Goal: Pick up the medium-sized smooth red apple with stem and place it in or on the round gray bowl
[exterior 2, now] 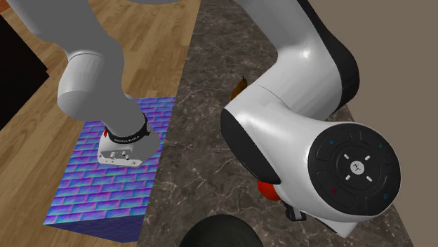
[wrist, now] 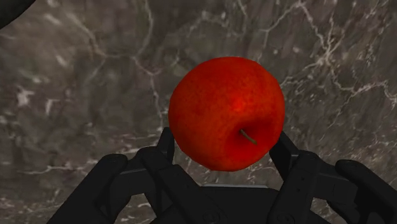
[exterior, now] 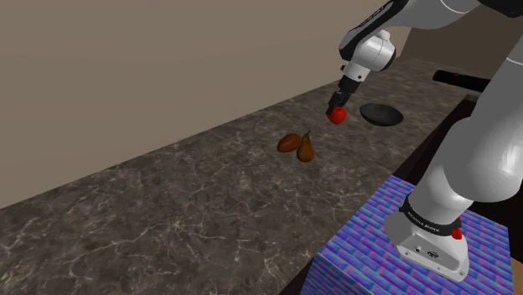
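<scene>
Blue-and-purple stand [exterior: 369, 251]: brick-patterned box at the counter's near edge, carrying the white arm's base; in the second exterior view it sits on a wooden floor [exterior 2: 140, 42].
Counter [exterior: 168, 218]: dark grey stone with pale veins, its far edge running along a plain beige wall [exterior: 168, 59].
Pear [exterior: 307, 149]: brown, upright, about mid-width on the counter, touching or nearly touching a brown oval fruit [exterior: 289, 142] lying on the side away from the stand.
Gripper [exterior: 338, 104]: black, pointing down over the counter, beyond the pear and short of the bowl.
Fingers [wrist: 167, 143]: clamped on the apple, one pad on each flank.
Apple [exterior: 337, 116]: red and smooth, at the fingertips and directly below the hand; in the wrist view it [wrist: 226, 113] fills the gap between the two pads, and its thin stem [wrist: 247, 136] faces the camera.
Apple height: it seems to hang clear of the stone, though the shoulder view is too small to be sure.
Bowl [exterior: 381, 113]: dark grey, round and shallow, just beside the apple on the stand's side, close to the counter's near edge.
Apple and bowl: apart, with the apple outside the rim.
</scene>
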`<state>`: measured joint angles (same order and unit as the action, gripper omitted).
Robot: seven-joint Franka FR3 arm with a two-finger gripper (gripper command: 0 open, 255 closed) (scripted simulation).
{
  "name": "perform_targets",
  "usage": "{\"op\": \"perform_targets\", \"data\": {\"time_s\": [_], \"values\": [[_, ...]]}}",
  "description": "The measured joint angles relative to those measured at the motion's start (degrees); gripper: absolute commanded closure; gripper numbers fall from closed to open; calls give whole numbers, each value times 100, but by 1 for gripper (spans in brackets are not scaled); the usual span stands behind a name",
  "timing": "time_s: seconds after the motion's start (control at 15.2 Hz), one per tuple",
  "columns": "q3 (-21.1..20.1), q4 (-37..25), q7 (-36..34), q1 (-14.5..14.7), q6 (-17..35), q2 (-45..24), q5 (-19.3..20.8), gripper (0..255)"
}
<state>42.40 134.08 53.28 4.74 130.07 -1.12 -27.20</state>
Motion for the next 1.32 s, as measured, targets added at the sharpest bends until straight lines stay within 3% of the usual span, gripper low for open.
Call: {"op": "perform_targets", "data": {"time_s": [0.59, 1.32], "values": [[-1, -6, -1, 1, 3, 5, 0, 255], [-42, -258, -712, -27, -549, 638, 736, 255]]}}
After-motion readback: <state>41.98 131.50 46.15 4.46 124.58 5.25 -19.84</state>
